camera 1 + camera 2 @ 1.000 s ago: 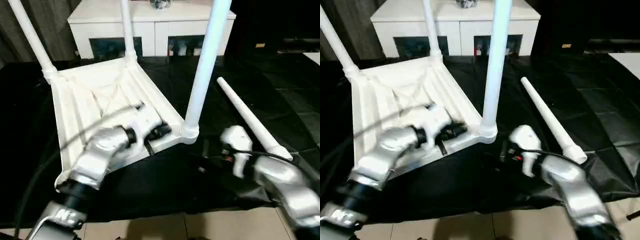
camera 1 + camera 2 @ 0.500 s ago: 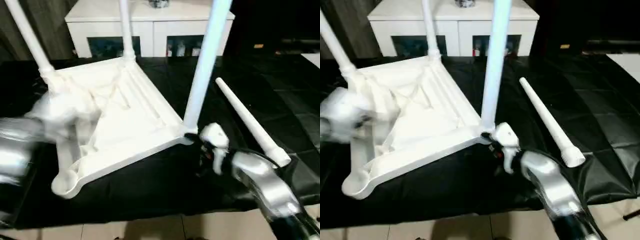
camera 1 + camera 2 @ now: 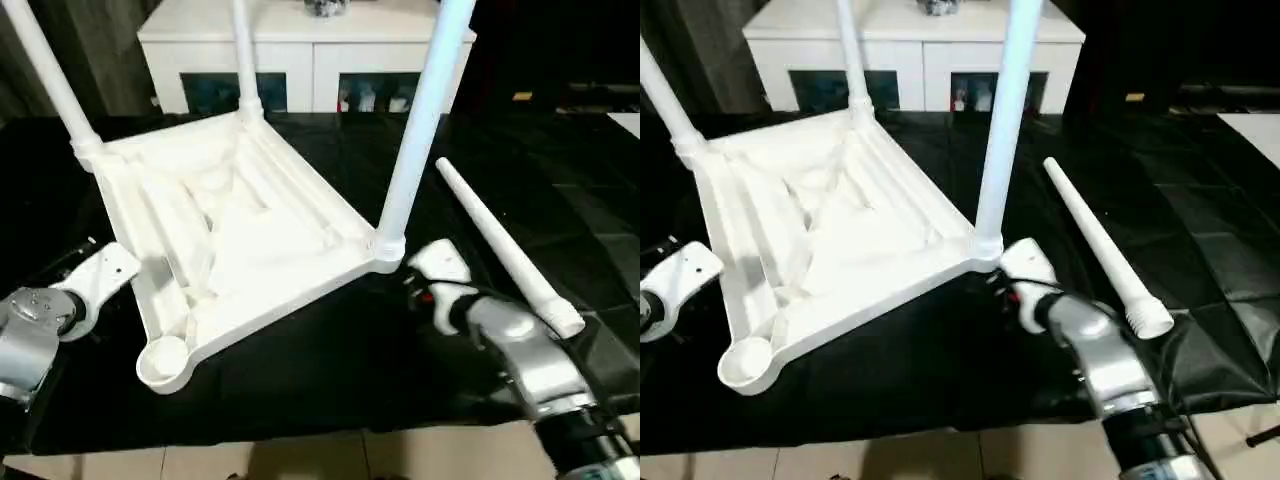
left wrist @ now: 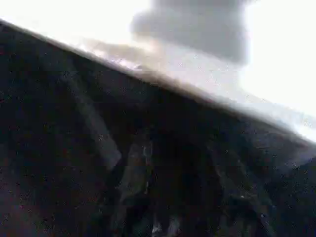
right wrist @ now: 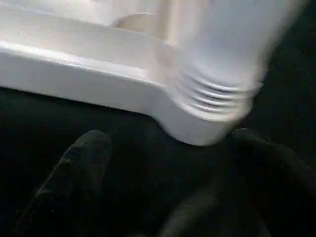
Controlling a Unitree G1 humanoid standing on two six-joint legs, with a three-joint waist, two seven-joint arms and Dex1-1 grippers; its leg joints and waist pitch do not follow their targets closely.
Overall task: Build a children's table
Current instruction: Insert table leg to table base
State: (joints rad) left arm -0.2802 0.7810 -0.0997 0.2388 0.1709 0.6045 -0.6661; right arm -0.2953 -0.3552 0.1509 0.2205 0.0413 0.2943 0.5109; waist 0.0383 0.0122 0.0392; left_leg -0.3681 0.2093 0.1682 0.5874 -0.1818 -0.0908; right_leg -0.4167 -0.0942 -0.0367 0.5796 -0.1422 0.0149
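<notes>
White plastic took up only part of the left eye view: the table [image 3: 240, 240] lay upside down on a black sheet [image 3: 330, 370], ribbed underside up. Three legs stood in corner sockets, each cut off by the top edge: the near leg [image 3: 415, 120] at the right corner, a back leg [image 3: 243, 60], and a left leg [image 3: 45, 75]. The nearest socket [image 3: 165, 360] was open and held no leg. A loose leg [image 3: 505, 250] lay flat on the sheet to the right, apart from the table. Behind stood a cabinet [image 3: 300, 50], its top partly cut off. The left arm [image 3: 40, 320] sat low at the left beside the table's edge; its fingers could not be made out. The right gripper [image 3: 415, 290] was close to the near leg's socket, its fingers hidden behind the white wrist housing.

From the right eye view the same layout showed, with the right arm [image 3: 1080, 330] reaching toward the socket [image 3: 985, 248] of the near leg.

Through the left wrist view came blurred dark sheet [image 4: 123, 173] and a pale band beyond, too smeared to identify.

Through the right wrist view two dark fingers [image 5: 74, 173] stood spread apart, holding nothing, just below the ribbed socket collar [image 5: 212, 98] and the table's rim [image 5: 74, 59].
</notes>
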